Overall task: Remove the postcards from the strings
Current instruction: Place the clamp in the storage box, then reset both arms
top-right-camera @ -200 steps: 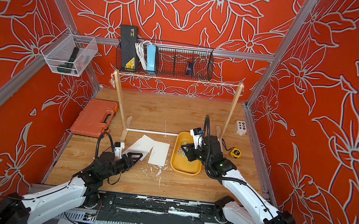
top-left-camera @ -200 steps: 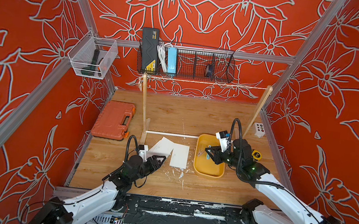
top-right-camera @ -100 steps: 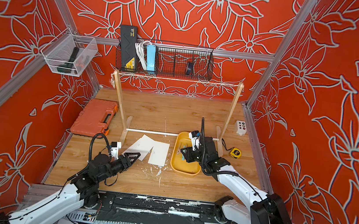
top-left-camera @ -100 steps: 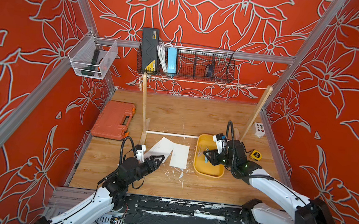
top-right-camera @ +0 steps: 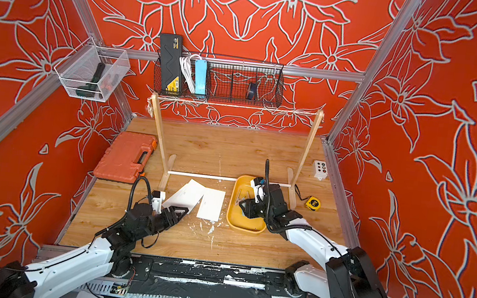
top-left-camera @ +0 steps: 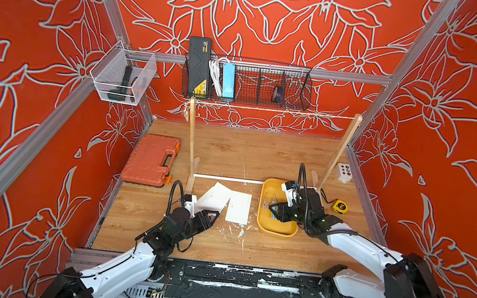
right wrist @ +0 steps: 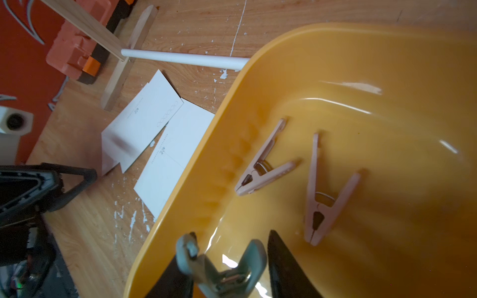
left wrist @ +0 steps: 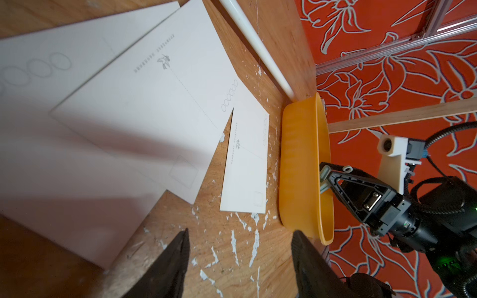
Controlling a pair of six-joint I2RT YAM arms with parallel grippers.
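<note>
The postcards (top-left-camera: 215, 197) lie flat on the wooden table, overlapping, and all three show in the left wrist view (left wrist: 144, 98). The string (top-left-camera: 275, 110) runs bare between two wooden posts at the back. My left gripper (top-left-camera: 214, 214) hovers open just in front of the cards, with nothing between its fingertips (left wrist: 240, 237). My right gripper (top-left-camera: 274, 212) sits low in the yellow tray (top-left-camera: 277, 230). Its jaws are partly spread, and the legs of a teal clothespin (right wrist: 206, 273) rest against both fingers. Two beige clothespins (right wrist: 263, 160) lie in the tray.
An orange toolbox (top-left-camera: 152, 159) lies at the left. A yellow tape measure (top-left-camera: 340, 206) and a white button box (top-left-camera: 344, 171) sit at the right. The white rod (top-left-camera: 227, 179) joins the posts' feet behind the cards. A wire basket (top-left-camera: 247, 83) hangs on the back wall.
My right gripper has sunk a little into the tray and its jaws have spread apart around the teal clothespin. The left gripper has barely moved.
</note>
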